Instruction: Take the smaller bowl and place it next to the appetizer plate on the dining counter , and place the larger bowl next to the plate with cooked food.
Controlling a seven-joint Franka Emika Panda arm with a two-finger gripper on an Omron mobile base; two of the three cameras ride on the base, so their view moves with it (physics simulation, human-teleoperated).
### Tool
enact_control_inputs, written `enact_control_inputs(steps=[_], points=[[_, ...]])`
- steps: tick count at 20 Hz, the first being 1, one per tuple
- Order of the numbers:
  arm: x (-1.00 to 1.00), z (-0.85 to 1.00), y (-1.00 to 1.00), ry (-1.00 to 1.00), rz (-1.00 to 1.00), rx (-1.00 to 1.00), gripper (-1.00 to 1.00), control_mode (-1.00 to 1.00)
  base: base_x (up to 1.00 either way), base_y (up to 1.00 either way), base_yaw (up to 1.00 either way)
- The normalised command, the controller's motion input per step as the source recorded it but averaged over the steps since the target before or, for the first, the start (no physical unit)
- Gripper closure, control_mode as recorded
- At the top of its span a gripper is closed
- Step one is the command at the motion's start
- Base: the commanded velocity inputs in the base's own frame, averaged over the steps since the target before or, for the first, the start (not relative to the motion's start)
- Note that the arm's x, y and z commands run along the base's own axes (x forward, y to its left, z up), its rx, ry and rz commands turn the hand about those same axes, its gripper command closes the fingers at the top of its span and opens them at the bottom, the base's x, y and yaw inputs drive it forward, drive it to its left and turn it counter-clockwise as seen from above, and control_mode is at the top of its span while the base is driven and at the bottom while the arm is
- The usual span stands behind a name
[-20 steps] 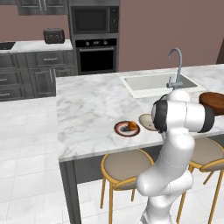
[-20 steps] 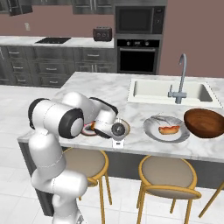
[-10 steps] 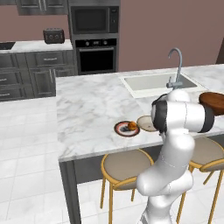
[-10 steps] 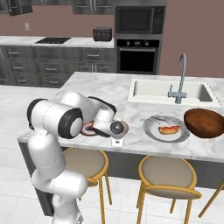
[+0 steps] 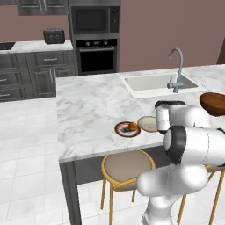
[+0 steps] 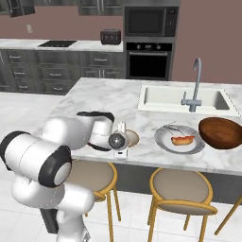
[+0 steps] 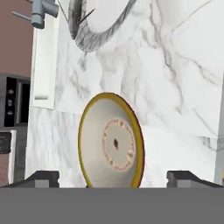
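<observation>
1. In the hand view we see the gripper (image 7: 113, 177) with its two dark tips far apart at the lower left and lower right of the frame; the jaws stand wide and hold nothing.
2. Between these tips, in the lower middle of the hand view, the smaller bowl (image 7: 111, 144) rests on the dining counter (image 7: 175, 87). Its tan rim and the speckled ring inside are clear to see. Neither tip touches it.
3. In the left base view the smaller bowl (image 5: 147, 124) lies a little right of the frame centre, just beside the appetizer plate (image 5: 127, 128), which is to its left. We cannot tell if the two rims touch.
4. In the right base view the smaller bowl (image 6: 133, 137) shows in part behind the hand, near the front edge of the dining counter (image 6: 104, 97).
5. The larger bowl (image 6: 220, 133) stands at the right of the right base view, just beside the plate with cooked food (image 6: 178, 140); in the left base view it (image 5: 213, 103) is at the right edge.
6. The sink (image 6: 184, 98) with the curved faucet (image 6: 195, 85) is behind them, in the upper right part of the frame.
</observation>
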Motion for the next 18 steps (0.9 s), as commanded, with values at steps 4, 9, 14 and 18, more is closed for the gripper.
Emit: enact_control_inputs(steps=[4, 9, 14, 18], points=[[-0.83, 1.0, 0.0, -0.02, 0.07, 0.0, -1.0, -1.0, 0.0, 0.0, 0.0], [-0.51, 1.0, 0.0, 0.0, 0.09, 0.0, -1.0, -1.0, 0.0, 0.0, 0.0], [-0.15, 1.0, 0.02, 0.03, 0.09, -0.01, -1.0, -1.0, 0.0, 0.0, 0.0], [-0.18, 1.0, 0.16, 0.12, 0.11, -0.1, -1.0, -1.0, 0.0, 0.0, 0.0]])
